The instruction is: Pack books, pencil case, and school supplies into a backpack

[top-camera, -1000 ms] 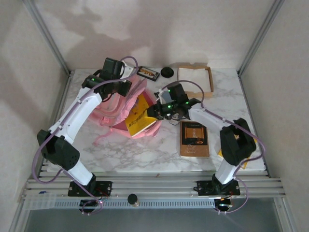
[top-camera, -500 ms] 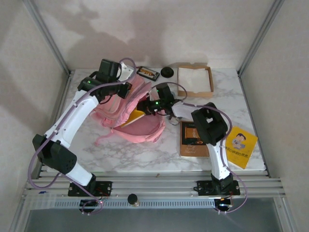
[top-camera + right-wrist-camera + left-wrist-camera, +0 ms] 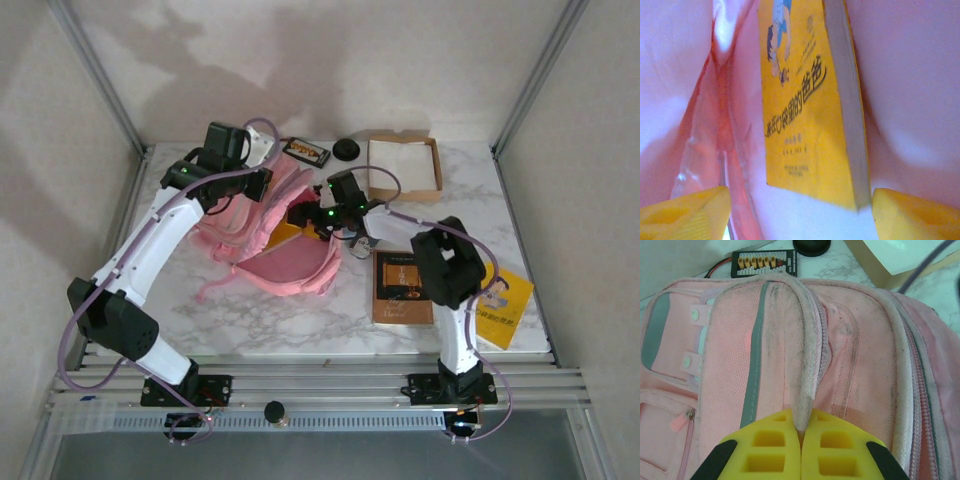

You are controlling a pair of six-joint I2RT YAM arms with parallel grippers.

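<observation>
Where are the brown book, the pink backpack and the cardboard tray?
brown book (image 3: pixel 400 295): top external view, middle of its cover.
pink backpack (image 3: pixel 290 270): top external view, its near pink panel.
cardboard tray (image 3: pixel 438 168): top external view, its right rim.

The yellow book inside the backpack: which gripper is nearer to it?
Right. The right gripper is open just before the yellow book; the left gripper is shut on the backpack's fabric edge, outside.

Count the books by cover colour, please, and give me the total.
Yellow: 2, a first yellow book inside the backpack and a second yellow book on the table.
Brown: 1, the brown book lying flat on the table.
Total: 3 books.
</observation>
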